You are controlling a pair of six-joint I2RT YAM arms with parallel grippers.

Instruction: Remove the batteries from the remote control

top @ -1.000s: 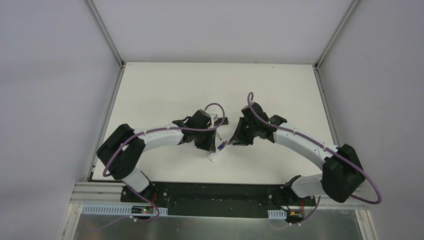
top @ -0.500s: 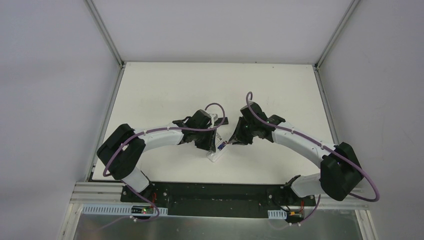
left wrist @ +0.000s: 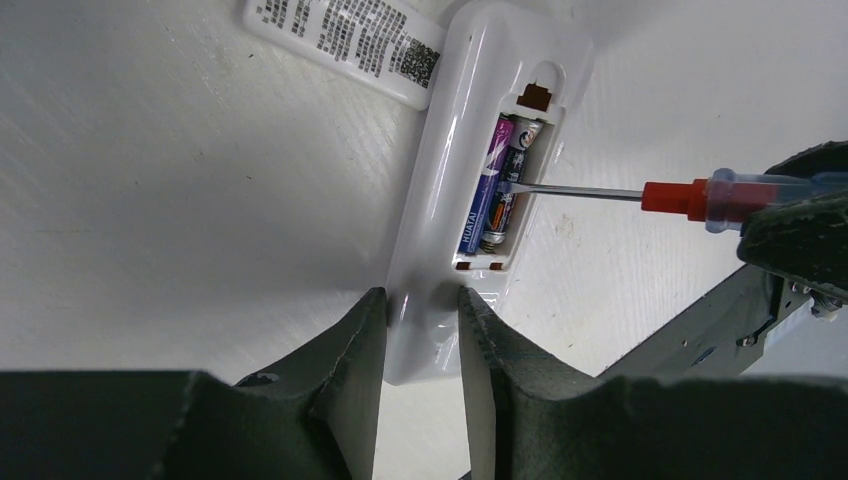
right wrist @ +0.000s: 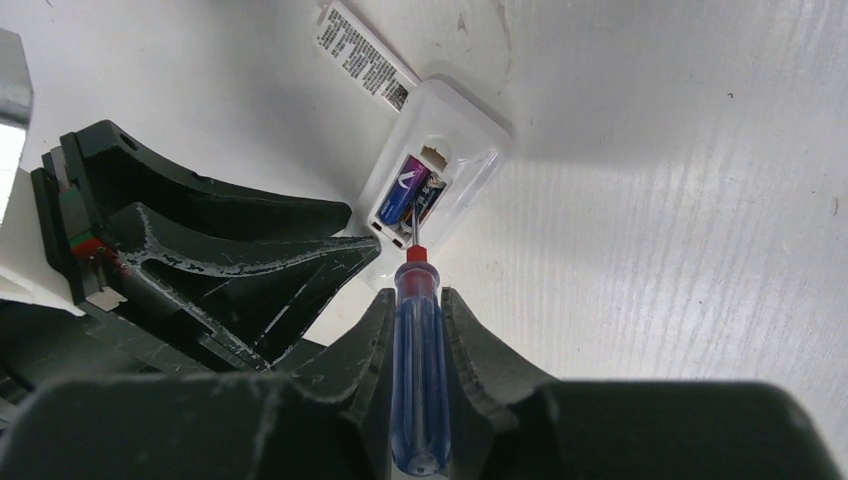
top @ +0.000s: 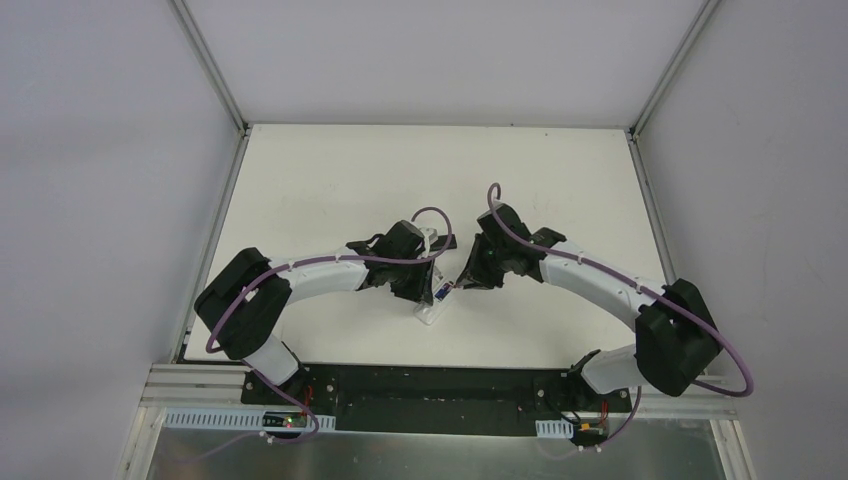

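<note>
The white remote control (left wrist: 436,210) lies back-up on the table with its battery bay open. Two batteries sit side by side in the bay, a blue-purple one (left wrist: 480,200) and a dark one (left wrist: 517,150). My left gripper (left wrist: 422,300) is part open, its fingertips against the remote's near end. My right gripper (right wrist: 415,295) is shut on a blue-handled screwdriver (right wrist: 420,370), whose thin shaft (left wrist: 580,190) reaches in from the right, its tip resting on the batteries (right wrist: 408,192). From above, both grippers (top: 425,285) (top: 468,278) meet over the remote (top: 431,314).
A white cover piece with a printed label (left wrist: 340,40) lies flat against the remote's far left side, also visible as the labelled strip (right wrist: 365,55). A dark flat thing (top: 446,241) pokes out beyond the left gripper. The white tabletop (top: 330,180) is walled on three sides.
My right arm has edged slightly left, toward the remote, with the screwdriver still held. The left gripper and the remote stay where they were.
</note>
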